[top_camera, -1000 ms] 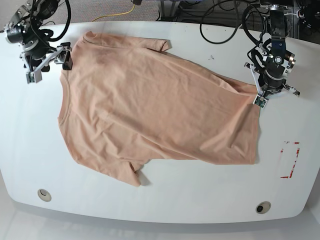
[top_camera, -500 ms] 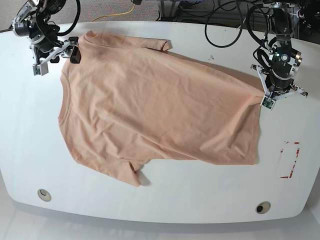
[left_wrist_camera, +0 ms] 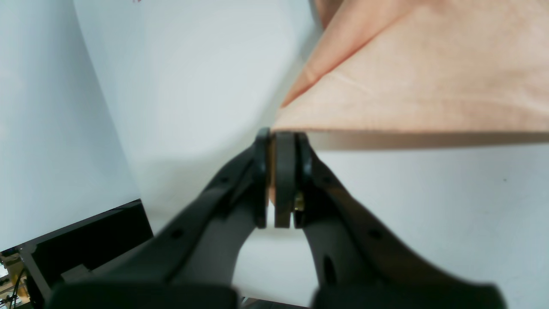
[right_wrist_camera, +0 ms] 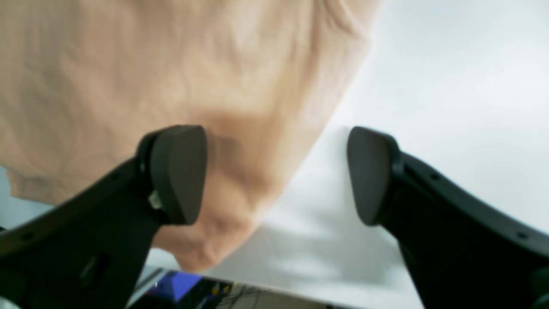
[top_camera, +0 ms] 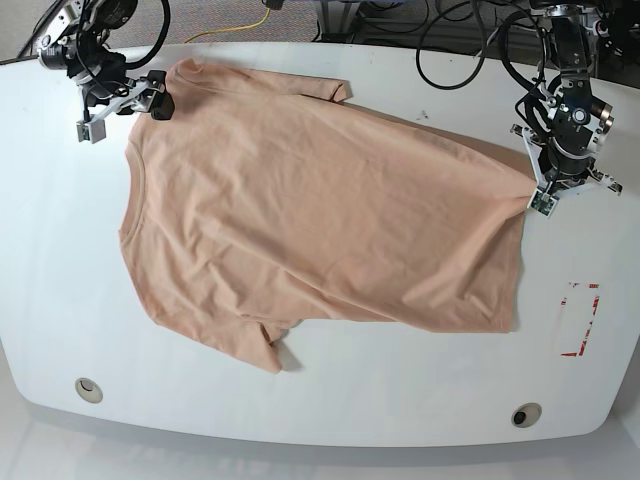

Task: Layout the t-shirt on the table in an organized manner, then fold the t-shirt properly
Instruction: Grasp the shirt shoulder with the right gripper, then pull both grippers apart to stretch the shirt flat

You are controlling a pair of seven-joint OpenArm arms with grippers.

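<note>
The right gripper (top_camera: 128, 105) has drifted farther back along the shoulder. The peach t-shirt (top_camera: 320, 210) lies spread mid-table (top_camera: 60, 280), its print hidden. The left gripper (left_wrist_camera: 281, 182) pinches the hem corner; the right's fingers (right_wrist_camera: 178, 171) gape, empty.

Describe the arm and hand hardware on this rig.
Both hands have matte black curved fingers with flat oval pads, seen on the left hand and right hand. From the base view, the arms are black and silver metal with white brackets and loose black cables.
</note>
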